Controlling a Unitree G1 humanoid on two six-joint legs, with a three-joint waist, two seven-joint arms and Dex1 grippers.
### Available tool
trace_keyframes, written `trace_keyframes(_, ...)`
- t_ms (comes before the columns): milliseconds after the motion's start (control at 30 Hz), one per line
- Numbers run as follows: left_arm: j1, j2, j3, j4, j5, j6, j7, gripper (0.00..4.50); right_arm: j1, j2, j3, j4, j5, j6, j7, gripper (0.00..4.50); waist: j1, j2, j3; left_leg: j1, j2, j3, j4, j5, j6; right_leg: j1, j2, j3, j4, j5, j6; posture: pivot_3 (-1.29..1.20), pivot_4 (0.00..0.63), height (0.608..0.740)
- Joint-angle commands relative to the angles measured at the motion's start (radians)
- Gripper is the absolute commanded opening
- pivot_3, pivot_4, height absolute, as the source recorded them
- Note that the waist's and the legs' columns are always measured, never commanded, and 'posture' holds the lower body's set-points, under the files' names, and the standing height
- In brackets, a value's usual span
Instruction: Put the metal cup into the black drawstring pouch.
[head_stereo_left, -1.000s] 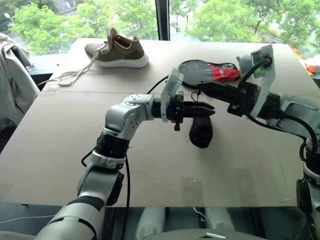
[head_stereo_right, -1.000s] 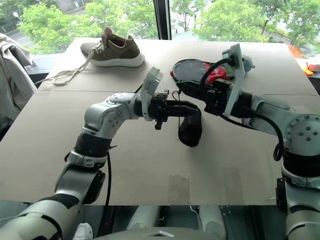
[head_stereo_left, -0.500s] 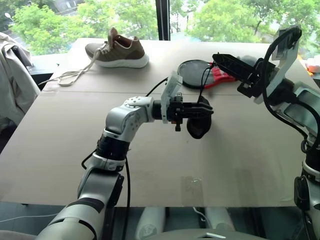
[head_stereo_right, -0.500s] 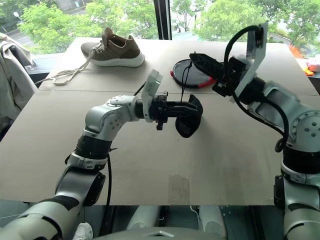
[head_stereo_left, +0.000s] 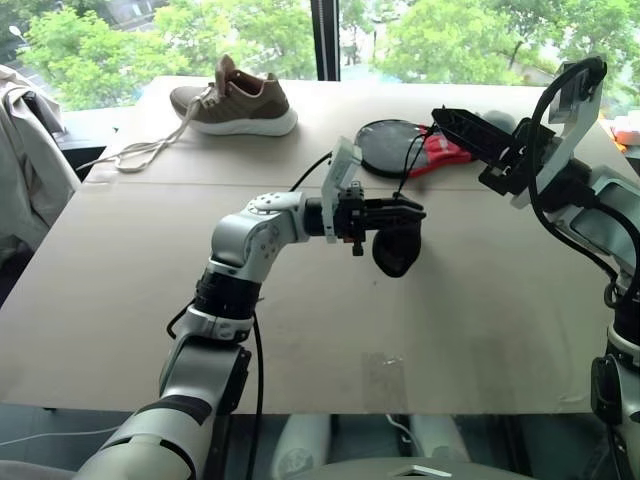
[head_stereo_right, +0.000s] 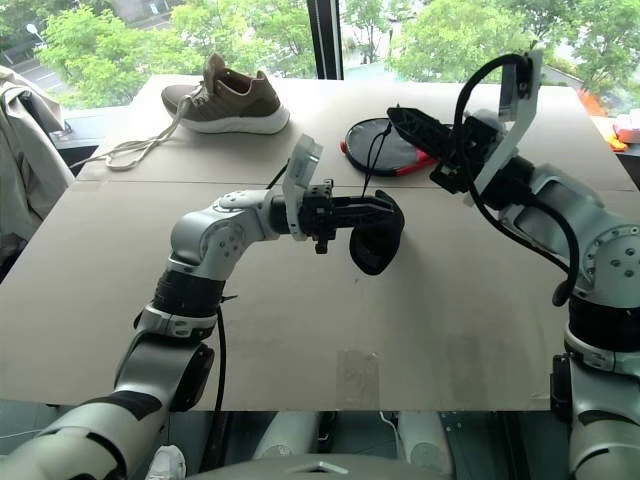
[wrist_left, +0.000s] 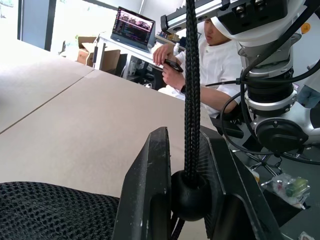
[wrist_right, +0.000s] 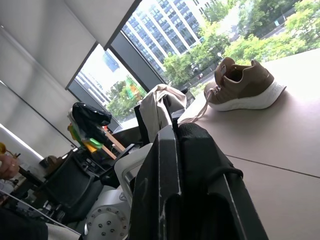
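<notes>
Left eye view: the left gripper (head_stereo_left: 408, 212) pinches the toggle and mouth of the black drawstring pouch (head_stereo_left: 398, 250), which hangs bulging above the table (head_stereo_left: 110, 280) centre, long axis vertical, mouth at twelve o'clock. At two o'clock the right gripper (head_stereo_left: 445, 117) is pressed together on the thin cord (head_stereo_left: 411, 165). The pouch looks soft and light; best held at the toggle.

One shoe (head_stereo_left: 235, 100), one black drawstring pouch (head_stereo_left: 398, 250), one paddle case (head_stereo_left: 400, 140).
</notes>
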Motion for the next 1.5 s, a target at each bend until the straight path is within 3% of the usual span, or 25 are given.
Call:
trace_keyframes(33, -0.008, -0.001, 0.021, -0.018, -0.003, -0.019, 0.007, 0.22, -0.005, -0.01, -0.032, -0.024, 0.01, -0.023, 0.0, 0.0, 0.0, 0.0, 0.0, 0.0, 0.0, 0.0, 0.0, 0.0, 0.0, 0.0, 0.0, 0.0, 0.0, 0.0, 0.0, 0.0, 0.15, 0.74)
trace_keyframes(600, 0.009, -0.002, -0.001, -0.012, 0.054, -0.059, 0.037, 0.22, -0.03, 0.0, -0.061, -0.016, 0.028, -0.062, -0.013, 0.0, 0.0, 0.0, 0.0, 0.0, 0.0, 0.0, 0.0, 0.0, 0.0, 0.0, 0.0, 0.0, 0.0, 0.0, 0.0, 0.0, 0.15, 0.74)
trace_keyframes(1500, 0.014, -0.017, 0.005, -0.01, 0.067, -0.063, 0.045, 0.22, -0.315, 0.128, -0.252, 0.104, 0.065, -0.35, -0.149, 0.0, 0.0, 0.0, 0.0, 0.0, 0.0, 0.0, 0.0, 0.0, 0.0, 0.0, 0.0, 0.0, 0.0, 0.0, 0.0, 0.0, 0.15, 0.74)
